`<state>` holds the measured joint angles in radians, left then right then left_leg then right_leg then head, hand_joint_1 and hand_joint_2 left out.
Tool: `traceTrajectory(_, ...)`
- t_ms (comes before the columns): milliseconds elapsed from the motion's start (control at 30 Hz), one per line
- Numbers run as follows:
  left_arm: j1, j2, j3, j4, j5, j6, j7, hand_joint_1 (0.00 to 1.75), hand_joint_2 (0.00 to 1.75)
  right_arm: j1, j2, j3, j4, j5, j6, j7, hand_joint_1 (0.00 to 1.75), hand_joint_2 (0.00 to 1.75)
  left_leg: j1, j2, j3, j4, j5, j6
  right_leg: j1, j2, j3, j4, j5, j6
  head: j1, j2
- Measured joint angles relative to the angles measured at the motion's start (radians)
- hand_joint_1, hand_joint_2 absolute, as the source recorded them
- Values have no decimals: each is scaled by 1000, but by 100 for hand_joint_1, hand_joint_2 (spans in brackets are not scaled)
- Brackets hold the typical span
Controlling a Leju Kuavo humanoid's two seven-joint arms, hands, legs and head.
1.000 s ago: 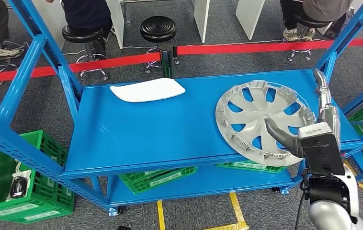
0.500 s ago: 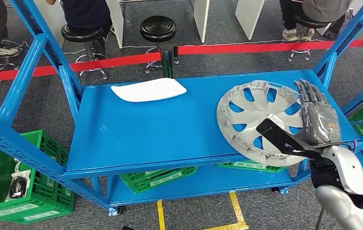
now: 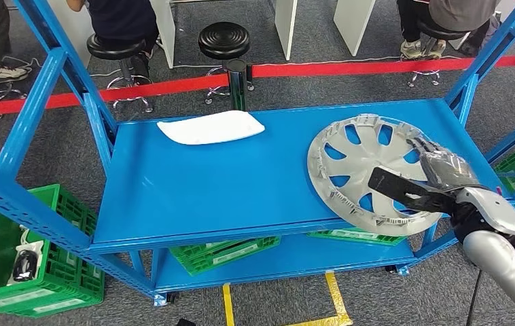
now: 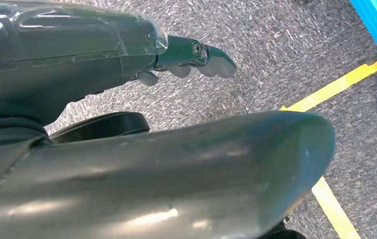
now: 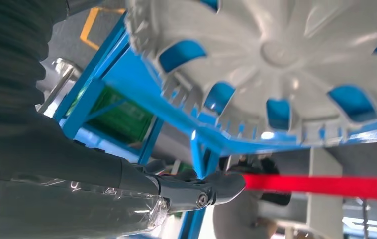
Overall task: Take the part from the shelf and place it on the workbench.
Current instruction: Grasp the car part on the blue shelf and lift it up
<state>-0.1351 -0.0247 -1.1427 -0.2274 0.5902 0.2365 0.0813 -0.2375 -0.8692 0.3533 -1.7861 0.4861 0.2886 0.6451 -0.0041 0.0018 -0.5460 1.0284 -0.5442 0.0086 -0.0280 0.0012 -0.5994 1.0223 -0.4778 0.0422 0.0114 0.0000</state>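
i'm looking down at the blue shelf (image 3: 193,197) and the part, a silver wheel cover (image 3: 360,156), is lying face down on the right end of its top deck, its near rim hanging a little past the front edge. my right robot hand (image 3: 438,178) is reaching in from the lower right and is sitting over the near-right part of the wheel cover, fingers stretched forward across the spokes and the dark thumb pointing left over the rim. i'm not seeing the fingers wrapped round anything; the hand is spread, and i cannot tell whether it is touching the cover or just hovering above it. in the right wrist view the wheel cover (image 5: 286,55) is showing from above and close, its rim clips overhanging the shelf edge, with one of my fingertips (image 5: 221,185) lying well short of it.

my left robot hand (image 4: 127,55) is hanging beside me over grey carpet with a yellow floor line (image 4: 333,87), fingers apart and nothing in it.

a white curved panel (image 3: 210,127) is lying at the back left of the same deck, well apart from the wheel cover. green crates (image 3: 34,261) are sitting low on the left, and behind the shelf a red tape (image 3: 173,87) is running past black stools (image 3: 224,42) where people are sitting.
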Motion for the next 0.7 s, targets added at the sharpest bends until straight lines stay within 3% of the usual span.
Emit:
traceTrajectory(167,-1,-1,-6,0,-4,0,1,0,0,-18,11,54,40,-9,-37,-40,0,175,0,2,0,0,0,0,0,0,0,0,0,0,0,0)
traceTrajectory(700,-1,0,-11,0,-4,0,8,0,0,-41,17,146,89,-7,-43,-46,0,175,0,6,0,0,-1,1,0,3,0,-1,0,0,0,0)
